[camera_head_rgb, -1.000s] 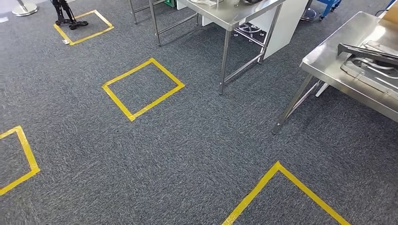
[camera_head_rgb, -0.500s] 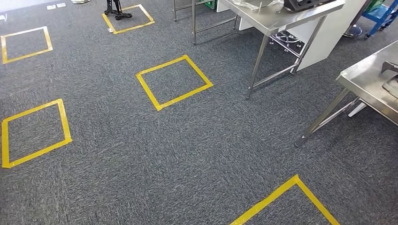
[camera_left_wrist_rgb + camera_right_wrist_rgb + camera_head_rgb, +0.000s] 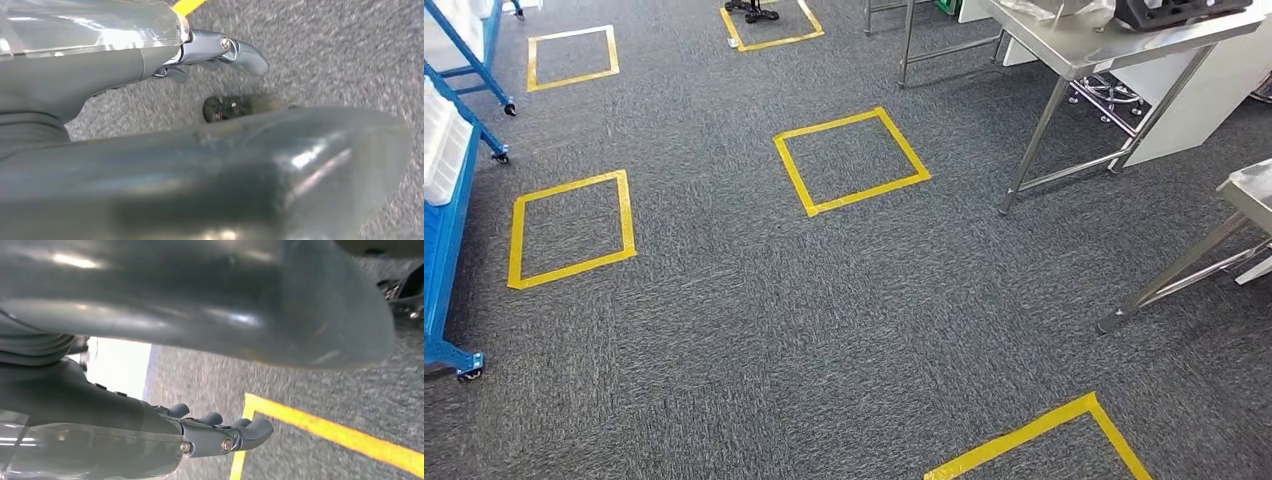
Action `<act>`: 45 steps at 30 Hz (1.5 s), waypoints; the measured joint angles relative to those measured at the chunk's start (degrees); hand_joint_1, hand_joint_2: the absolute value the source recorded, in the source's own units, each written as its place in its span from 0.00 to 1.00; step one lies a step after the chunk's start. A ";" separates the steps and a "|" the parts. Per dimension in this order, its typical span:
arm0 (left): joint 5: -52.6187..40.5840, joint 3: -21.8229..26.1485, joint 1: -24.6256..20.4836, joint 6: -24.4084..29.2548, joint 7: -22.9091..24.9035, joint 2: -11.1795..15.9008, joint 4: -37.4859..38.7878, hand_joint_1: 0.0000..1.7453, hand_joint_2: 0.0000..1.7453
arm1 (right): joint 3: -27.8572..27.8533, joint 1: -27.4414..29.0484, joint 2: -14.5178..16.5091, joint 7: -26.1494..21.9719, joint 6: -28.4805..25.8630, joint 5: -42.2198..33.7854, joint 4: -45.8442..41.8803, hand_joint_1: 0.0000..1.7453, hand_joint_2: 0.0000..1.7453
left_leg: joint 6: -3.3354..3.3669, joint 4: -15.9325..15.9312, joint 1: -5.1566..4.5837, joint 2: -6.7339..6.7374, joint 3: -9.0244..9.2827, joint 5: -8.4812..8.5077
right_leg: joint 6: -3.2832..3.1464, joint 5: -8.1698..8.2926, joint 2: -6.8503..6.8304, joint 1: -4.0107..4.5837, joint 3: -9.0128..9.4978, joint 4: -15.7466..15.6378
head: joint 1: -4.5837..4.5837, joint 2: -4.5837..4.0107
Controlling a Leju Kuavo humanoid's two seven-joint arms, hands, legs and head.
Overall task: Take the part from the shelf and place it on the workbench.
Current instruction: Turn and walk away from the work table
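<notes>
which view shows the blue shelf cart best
The head view: the blue shelf cart stands along its left edge, with white bins on it. Both wrist views look at carpet and yellow tape instead.

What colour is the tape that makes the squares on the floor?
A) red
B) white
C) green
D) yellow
D: the head view shows tape squares in bright yellow on the grey carpet.
</notes>
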 joint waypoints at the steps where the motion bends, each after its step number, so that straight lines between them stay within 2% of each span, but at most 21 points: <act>1: -0.03 0.00 0.10 0.04 0.02 0.00 0.00 0.00 0.00 | -0.01 -0.06 0.07 0.01 -0.02 0.01 0.00 0.00 0.00 | -0.20 0.69 0.01 0.57 -0.49 -0.69 | -0.49 0.60 -0.71 -0.06 -0.33 -0.26 | -0.06 0.00; 5: -0.04 0.00 0.04 0.09 0.01 -0.02 0.00 0.00 0.00 | -0.02 0.27 0.14 0.02 -0.06 0.05 0.01 0.00 0.00 | -0.69 12.76 0.24 4.97 -4.32 -10.36 | -1.57 2.93 -4.25 0.17 -2.99 -0.66 | -0.25 0.00; 7: -0.07 0.00 0.08 0.09 0.01 -0.03 0.00 0.00 0.00 | -0.02 0.35 0.14 0.02 0.03 0.05 0.02 0.00 0.00 | -1.09 15.64 0.54 5.61 -3.31 -12.47 | -1.40 3.96 -6.03 0.33 -4.77 -0.30 | -0.25 0.00; 11: -0.49 -0.01 -0.21 0.11 -0.09 -0.10 0.00 0.00 0.00 | -0.02 0.17 0.15 0.14 0.34 0.02 -0.01 0.00 0.00 | -1.24 0.99 0.74 9.09 8.75 -9.81 | -0.47 5.60 -8.79 0.36 -7.85 1.23 | -0.21 0.00; 13: -0.72 -0.02 -0.45 0.12 -0.21 -0.18 0.01 0.00 0.00 | -0.02 0.10 0.14 0.26 0.35 -0.01 -0.01 0.00 0.00 | -0.50 -2.26 0.29 10.19 10.81 -9.10 | 0.32 6.32 -9.95 0.24 -8.25 1.73 | -0.09 0.00; 15: -0.83 -0.03 -0.22 0.19 -0.28 -0.17 0.03 0.00 0.00 | -0.02 -0.02 0.27 0.34 0.39 -0.02 0.00 0.00 0.00 | 0.49 -2.13 -0.12 9.15 10.08 -7.91 | 1.11 7.21 -10.76 -0.20 -8.23 1.56 | -0.02 0.00; 16: -0.82 -0.03 -0.07 0.24 -0.30 -0.16 0.05 0.00 0.00 | -0.02 -0.09 0.34 0.37 0.42 -0.03 0.00 0.00 0.00 | 0.98 -2.25 -0.14 8.72 9.58 -7.20 | 1.52 6.68 -10.03 -0.47 -8.43 1.84 | 0.00 0.00; 18: -0.85 -0.03 0.04 0.37 -0.39 -0.15 0.13 0.00 0.00 | -0.02 -0.02 0.44 0.39 0.44 -0.05 0.00 0.00 0.00 | 1.84 -2.54 -0.07 7.66 7.99 -5.61 | 2.12 2.48 -6.65 -0.80 -9.59 5.13 | 0.05 0.00; 20: -0.91 -0.04 -0.08 0.55 -0.50 -0.24 0.17 0.00 0.00 | -0.02 0.18 0.49 0.40 0.43 -0.07 0.00 0.00 0.00 | 2.32 -2.52 -0.19 6.28 6.04 -4.22 | 2.23 -3.23 -3.38 -0.82 -11.27 12.06 | 0.07 0.00; 22: -0.89 -0.04 -0.06 0.99 -0.33 -0.39 0.18 0.00 0.00 | -0.02 0.32 0.51 0.48 0.38 -0.08 0.00 0.00 0.00 | 2.38 -2.44 -0.46 4.75 4.35 -2.85 | 1.91 -4.32 -2.52 -0.57 -11.59 17.09 | 0.07 0.00; 23: -0.85 -0.04 0.02 1.24 -0.11 -0.43 0.19 0.00 0.00 | -0.02 0.33 0.51 0.54 0.34 -0.08 0.00 0.00 0.00 | 2.31 -2.37 -0.56 3.99 3.57 -2.20 | 1.61 -3.15 -2.33 -0.41 -10.49 16.85 | 0.06 0.00; 25: -0.68 -0.04 0.10 1.66 0.44 -0.55 0.20 0.00 0.00 | -0.02 0.31 0.50 0.64 0.22 -0.06 0.00 0.00 0.00 | 2.06 -2.14 -0.62 2.44 2.17 -1.04 | 0.83 -0.33 -0.91 -0.15 -5.12 10.07 | 0.05 0.00; 27: -0.47 -0.04 0.02 2.04 0.87 -0.67 0.20 0.00 0.00 | -0.02 0.33 0.48 0.69 0.14 -0.04 0.00 0.00 0.00 | 1.63 -1.84 -0.74 1.14 1.20 -0.16 | 0.13 -0.14 1.63 0.00 0.54 1.48 | 0.04 0.00; 29: -0.36 -0.04 -0.01 2.88 1.54 -0.75 0.25 0.00 0.00 | -0.02 0.27 0.49 0.73 0.12 -0.03 0.00 0.00 0.00 | 1.01 -1.72 -0.81 -0.02 0.76 0.58 | -0.23 -0.87 2.29 0.21 2.39 -1.73 | 0.05 0.00; 31: -0.32 -0.04 0.12 4.10 2.77 -0.79 0.36 0.00 0.00 | -0.03 0.09 0.57 0.74 0.09 -0.03 0.00 0.00 0.00 | 0.44 -1.38 -0.75 -0.54 0.31 0.80 | -0.75 -0.34 0.77 0.11 2.20 -2.00 | 0.10 0.00; 32: -0.31 -0.04 0.19 4.71 3.45 -0.80 0.42 0.00 0.00 | -0.03 0.05 0.61 0.74 0.07 -0.03 0.00 0.00 0.00 | 0.26 -0.23 -0.75 0.32 -0.32 -0.13 | -1.15 0.02 -0.05 0.02 2.03 -2.17 | 0.01 0.00; 35: -0.31 -0.05 0.12 6.10 5.14 -0.81 0.50 0.00 0.00 | -0.04 0.39 0.66 0.74 0.02 0.08 0.01 0.00 0.00 | -0.36 10.11 -0.49 4.62 -4.39 -7.24 | -1.82 0.89 -2.87 0.12 0.98 -2.24 | -0.32 0.00; 37: -0.31 -0.07 0.16 6.65 5.81 -0.81 0.51 0.00 0.00 | -0.05 0.67 0.66 0.74 0.01 0.16 0.02 0.00 0.00 | -0.93 16.05 -0.13 5.53 -5.91 -9.71 | -1.71 1.15 -4.84 0.23 0.20 -1.95 | -0.34 0.00; 39: -0.26 -0.07 0.34 7.13 6.39 -0.80 0.56 0.00 0.00 | -0.07 0.75 0.67 0.74 -0.10 0.20 0.03 0.00 0.00 | -1.29 13.47 0.20 6.16 -3.02 -8.13 | -1.55 1.25 -6.50 0.20 -0.45 -1.53 | -0.35 0.00; 42: 0.07 -0.07 0.26 7.60 6.98 -0.77 0.72 0.00 0.00 | -0.13 0.66 0.67 0.75 -0.42 0.26 0.02 0.00 0.00 | -0.81 1.71 0.06 9.53 5.07 -5.09 | -0.89 1.08 -8.38 0.37 -0.85 -0.74 | -0.28 0.00; 45: 0.20 -0.09 0.24 7.81 7.10 -0.68 0.96 0.00 0.00 | -0.19 0.33 0.68 0.80 -0.57 0.31 0.00 0.00 0.00 | 0.64 -0.85 -0.36 9.93 6.01 -5.07 | 0.15 0.92 -9.85 0.51 -0.62 -0.39 | -0.13 0.00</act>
